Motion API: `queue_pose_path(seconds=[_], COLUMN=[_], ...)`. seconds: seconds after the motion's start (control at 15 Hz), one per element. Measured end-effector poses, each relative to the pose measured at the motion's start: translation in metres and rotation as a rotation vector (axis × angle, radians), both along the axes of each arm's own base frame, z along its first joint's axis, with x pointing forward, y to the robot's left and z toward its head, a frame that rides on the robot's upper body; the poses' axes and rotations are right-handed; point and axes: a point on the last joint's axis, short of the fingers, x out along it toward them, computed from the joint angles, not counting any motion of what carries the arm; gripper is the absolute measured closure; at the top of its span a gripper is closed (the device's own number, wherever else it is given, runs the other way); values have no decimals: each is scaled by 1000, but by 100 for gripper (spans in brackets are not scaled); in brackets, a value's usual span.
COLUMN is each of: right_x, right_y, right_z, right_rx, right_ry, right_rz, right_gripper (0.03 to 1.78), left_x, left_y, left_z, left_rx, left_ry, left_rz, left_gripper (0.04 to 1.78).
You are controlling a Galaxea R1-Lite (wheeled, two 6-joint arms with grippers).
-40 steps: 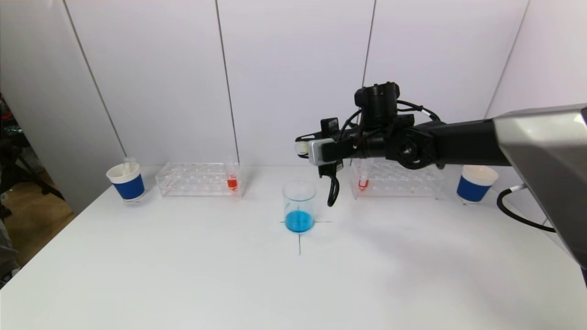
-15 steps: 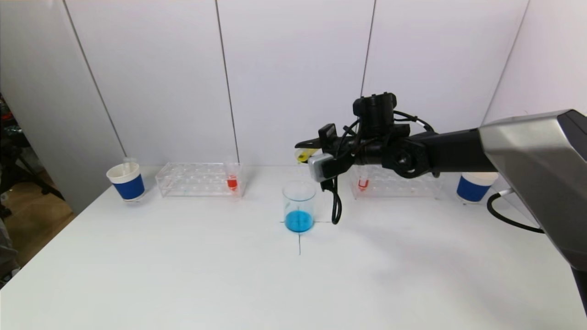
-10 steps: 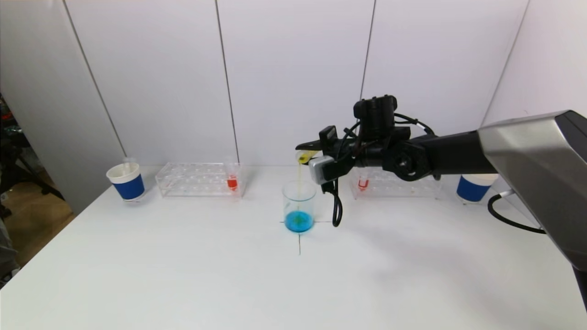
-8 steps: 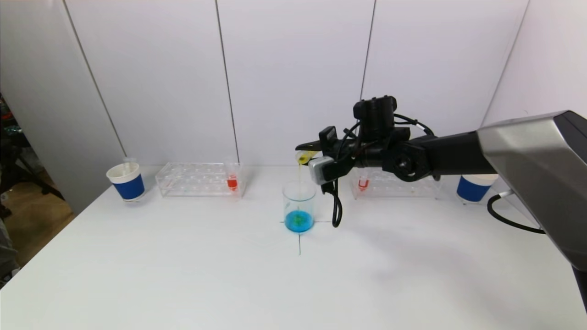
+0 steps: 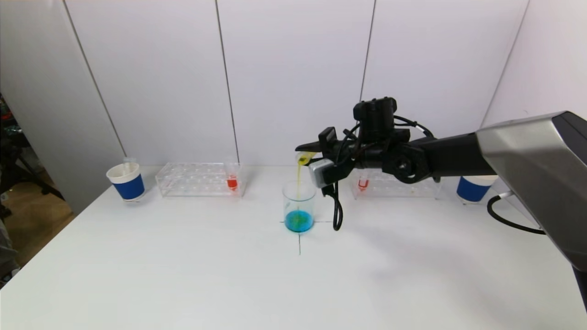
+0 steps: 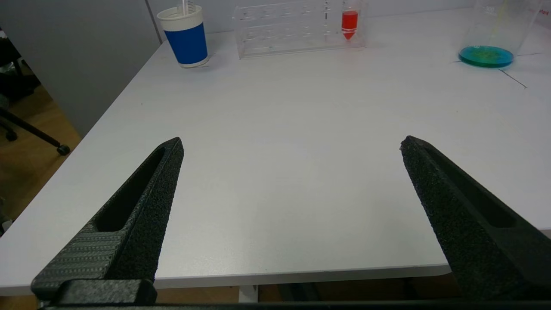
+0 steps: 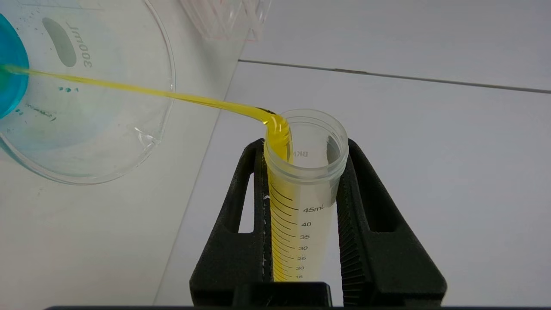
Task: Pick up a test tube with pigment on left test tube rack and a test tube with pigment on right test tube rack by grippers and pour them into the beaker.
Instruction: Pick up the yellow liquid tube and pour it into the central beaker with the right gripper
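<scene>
A white tabletop [image 5: 183, 275] fills the scene, backed by a wall of pale panels [image 5: 293, 78] along its far edge; a thin black cross is drawn at its middle. Past the left edge, wooden floor [image 6: 30, 142] shows with a chair's castor leg on it.

Near the far edge, toward the left, the left test tube rack [image 5: 197, 179] of clear plastic holds one tube of red pigment [image 5: 232, 182] at its inner end. Toward the right, the right test tube rack [image 5: 403, 183], partly hidden by the right arm, holds another red tube [image 5: 363, 183] at its inner end. A blue-banded paper cup [image 5: 126, 182] stands by the far left corner with an empty clear tube in it, and a second such cup [image 5: 472, 189] stands by the far right corner.

On the cross stands the glass beaker [image 5: 299, 206], with a shallow layer of blue liquid turning green where the stream lands. Above its rim the right gripper [image 7: 301, 181] is clamped on a graduated test tube [image 7: 301, 206], tipped mouth-down; yellow pigment [image 7: 137, 91] runs from the lip in a thin stream into the beaker, and some yellow lies along the tube's lower wall.

The left gripper [image 6: 288, 172] hangs off the near left edge of the tabletop, fingers [image 6: 146, 202] spread wide, holding nothing
</scene>
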Motion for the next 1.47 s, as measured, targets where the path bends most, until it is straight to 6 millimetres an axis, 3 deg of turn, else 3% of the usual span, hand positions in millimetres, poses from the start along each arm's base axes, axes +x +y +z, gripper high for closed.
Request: queue_pose_path(seconds=[1.47], right_x=[6], right_y=[-10], right_z=[14], right_rx=[-128], right_ry=[-328], right_rz=[46], right_gripper=[132], left_x=[0], left_y=[0], left_z=[0], left_rx=[0], left_ry=[0], left_rz=[0], left_gripper=[6])
